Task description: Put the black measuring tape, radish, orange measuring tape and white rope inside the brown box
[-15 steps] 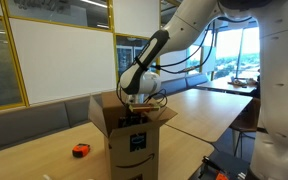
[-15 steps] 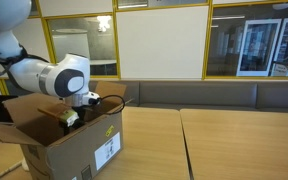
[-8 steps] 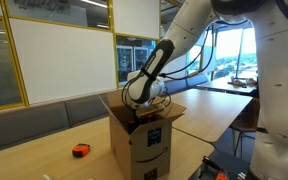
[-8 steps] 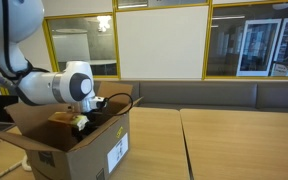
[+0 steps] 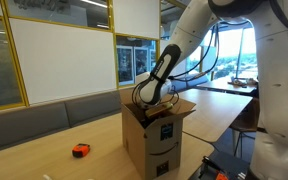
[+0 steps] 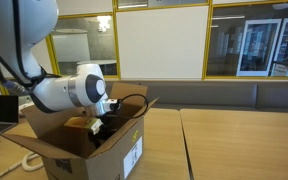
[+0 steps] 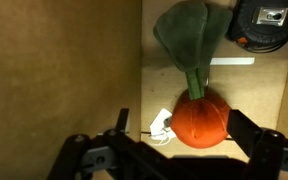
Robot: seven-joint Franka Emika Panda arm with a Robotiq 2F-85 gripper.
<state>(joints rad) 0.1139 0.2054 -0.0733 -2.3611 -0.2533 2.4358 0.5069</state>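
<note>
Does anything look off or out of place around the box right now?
The brown box has slid sideways across the table in the last second, with the gripper down inside it. Nothing looks spilled or damaged.

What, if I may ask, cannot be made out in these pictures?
Brown box interior: partly hidden by the box's own walls in both exterior views.
Tool: tips hidden behind the box flaps in both exterior views.
Black measuring tape: cut off by the wrist view's top edge.
Orange measuring tape: too small for detail in an exterior view.
</note>
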